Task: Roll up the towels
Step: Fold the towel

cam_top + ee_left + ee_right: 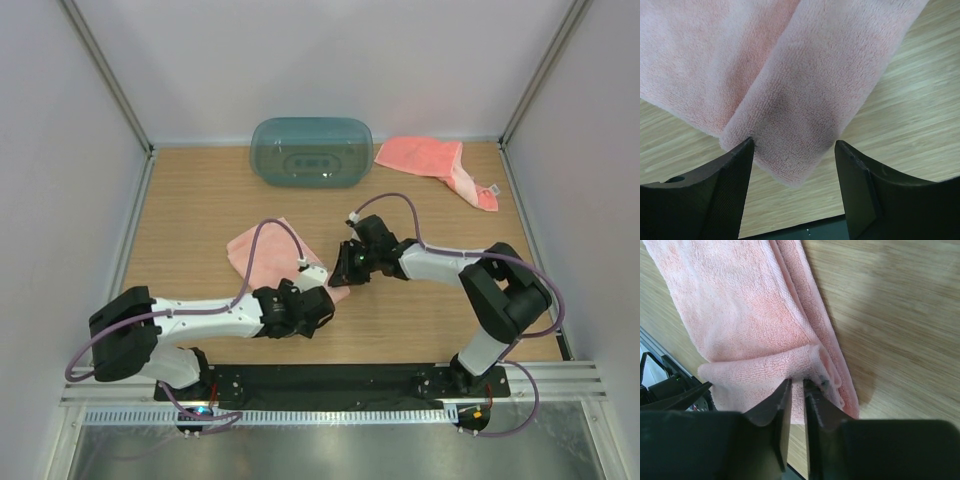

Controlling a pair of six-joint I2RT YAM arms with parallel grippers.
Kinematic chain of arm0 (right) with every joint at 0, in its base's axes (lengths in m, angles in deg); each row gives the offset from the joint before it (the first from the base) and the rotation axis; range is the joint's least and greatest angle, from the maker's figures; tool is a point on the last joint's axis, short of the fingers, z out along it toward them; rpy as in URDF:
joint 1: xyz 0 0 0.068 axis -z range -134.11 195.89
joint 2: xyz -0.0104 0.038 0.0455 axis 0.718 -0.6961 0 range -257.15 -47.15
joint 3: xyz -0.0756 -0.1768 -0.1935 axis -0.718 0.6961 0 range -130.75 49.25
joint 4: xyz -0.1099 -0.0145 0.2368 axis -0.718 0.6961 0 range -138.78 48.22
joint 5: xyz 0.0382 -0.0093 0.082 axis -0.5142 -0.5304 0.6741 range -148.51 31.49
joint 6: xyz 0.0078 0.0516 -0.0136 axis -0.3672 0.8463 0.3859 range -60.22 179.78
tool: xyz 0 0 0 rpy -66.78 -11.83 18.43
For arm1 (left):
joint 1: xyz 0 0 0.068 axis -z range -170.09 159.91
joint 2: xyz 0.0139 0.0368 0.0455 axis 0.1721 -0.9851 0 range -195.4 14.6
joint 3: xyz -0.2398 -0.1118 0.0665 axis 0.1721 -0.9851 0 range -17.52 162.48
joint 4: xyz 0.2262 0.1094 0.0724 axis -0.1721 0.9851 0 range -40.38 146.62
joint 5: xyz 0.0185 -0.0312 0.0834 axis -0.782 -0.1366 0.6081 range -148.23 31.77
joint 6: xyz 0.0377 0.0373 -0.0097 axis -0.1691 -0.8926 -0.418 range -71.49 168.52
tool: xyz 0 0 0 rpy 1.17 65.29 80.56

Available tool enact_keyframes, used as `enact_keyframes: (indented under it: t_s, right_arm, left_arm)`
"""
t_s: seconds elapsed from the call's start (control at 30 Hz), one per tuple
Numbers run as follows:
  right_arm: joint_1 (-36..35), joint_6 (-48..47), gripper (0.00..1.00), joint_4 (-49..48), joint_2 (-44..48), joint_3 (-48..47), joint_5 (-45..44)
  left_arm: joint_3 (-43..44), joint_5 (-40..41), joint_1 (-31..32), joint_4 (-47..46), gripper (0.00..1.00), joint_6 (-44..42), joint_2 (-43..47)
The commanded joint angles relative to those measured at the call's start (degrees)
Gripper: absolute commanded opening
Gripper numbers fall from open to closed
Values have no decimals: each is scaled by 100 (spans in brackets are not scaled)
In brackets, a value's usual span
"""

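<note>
A pink towel (258,250) lies folded in the middle of the wooden table. Its near end is turned over into a first fold (805,130). My right gripper (348,268) is shut on the towel's folded corner (805,365), the fabric pinched between its fingers. My left gripper (318,300) is open at the towel's near edge, its fingers (725,185) on either side of the fold's rounded end without squeezing it. A second pink towel (435,162) lies crumpled at the back right.
A teal translucent plastic bin (311,151) stands upright at the back centre. Metal frame posts and white walls enclose the table on three sides. A black base plate (330,385) runs along the near edge.
</note>
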Motion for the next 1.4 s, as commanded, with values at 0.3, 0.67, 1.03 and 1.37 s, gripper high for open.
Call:
enact_keyframes:
  t_s: [0.3,0.67,1.03,1.37]
  right_arm:
    - [91,-268,66,728,777,-374,-227]
    - [635,-373,73,1071,1523,268,-175]
    - [909,-409,74,1273,2209,839,-175]
    - [1111,-304,81,1624,3105,910,-61]
  left_arm:
    - [-669,-785,-22,-654,67,308,-21]
    - [-555,-1401,13,-636,51,220,-171]
    - [552,-1954,13,-461,26,668,-865]
    - [896,-3201,-284,-986,9,1186,-822]
